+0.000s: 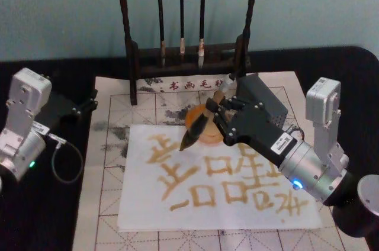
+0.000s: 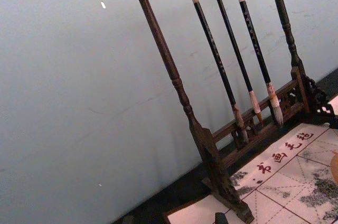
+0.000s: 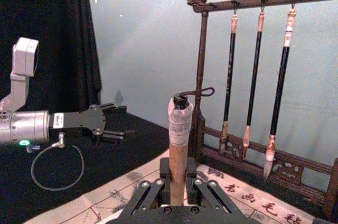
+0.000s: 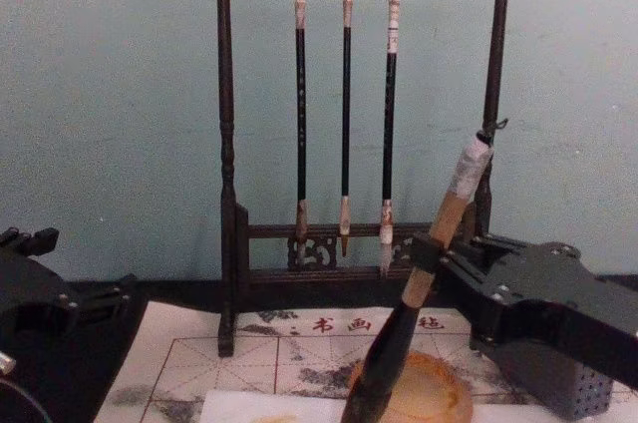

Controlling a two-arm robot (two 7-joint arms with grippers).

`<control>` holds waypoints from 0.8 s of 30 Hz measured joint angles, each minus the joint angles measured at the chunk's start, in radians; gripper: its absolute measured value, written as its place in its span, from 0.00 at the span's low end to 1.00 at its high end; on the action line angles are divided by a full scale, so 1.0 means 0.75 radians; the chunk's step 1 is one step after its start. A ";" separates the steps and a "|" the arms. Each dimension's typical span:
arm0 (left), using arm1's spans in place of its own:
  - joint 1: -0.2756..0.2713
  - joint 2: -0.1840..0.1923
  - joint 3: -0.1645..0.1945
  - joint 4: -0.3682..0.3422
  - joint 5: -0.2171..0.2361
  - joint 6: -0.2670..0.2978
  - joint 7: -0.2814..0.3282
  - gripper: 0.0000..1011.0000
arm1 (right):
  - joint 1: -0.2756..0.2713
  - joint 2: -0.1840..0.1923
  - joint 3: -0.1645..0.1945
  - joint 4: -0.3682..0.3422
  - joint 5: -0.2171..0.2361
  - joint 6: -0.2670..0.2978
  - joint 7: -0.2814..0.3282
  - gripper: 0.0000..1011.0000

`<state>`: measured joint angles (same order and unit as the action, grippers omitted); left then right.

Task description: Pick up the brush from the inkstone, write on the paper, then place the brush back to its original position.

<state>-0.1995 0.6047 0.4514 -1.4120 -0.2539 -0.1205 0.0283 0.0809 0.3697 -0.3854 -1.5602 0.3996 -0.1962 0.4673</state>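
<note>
My right gripper is shut on the brush, gripping its tan handle above the thick black section. The brush leans, whitish end up and toward the rack, dark tip down at the paper's far edge, just left of the orange inkstone. I cannot tell whether the tip touches the sheet. Golden characters cover the white paper. In the chest view the brush slants past the right gripper above the inkstone. The right wrist view shows the handle upright in the gripper. My left gripper is parked open at the left.
A dark wooden rack with three thin hanging brushes stands behind the inkstone. A grey block sits behind my right gripper. A gridded felt mat lies under the paper. A cable loop lies by the left arm.
</note>
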 joint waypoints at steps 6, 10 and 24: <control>0.000 0.000 0.000 0.000 0.000 0.000 0.000 0.99 | 0.000 -0.005 0.003 0.005 -0.009 0.003 0.006 0.18; 0.000 0.000 0.000 0.000 0.000 0.000 0.000 0.99 | -0.008 0.000 0.005 -0.005 -0.012 0.003 0.012 0.18; 0.000 0.000 0.000 0.000 0.000 0.000 0.000 0.99 | -0.045 0.044 0.007 -0.055 -0.037 0.006 0.028 0.18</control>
<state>-0.1995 0.6047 0.4514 -1.4120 -0.2539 -0.1205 0.0283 0.0469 0.4024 -0.3803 -1.6018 0.3722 -0.1915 0.4885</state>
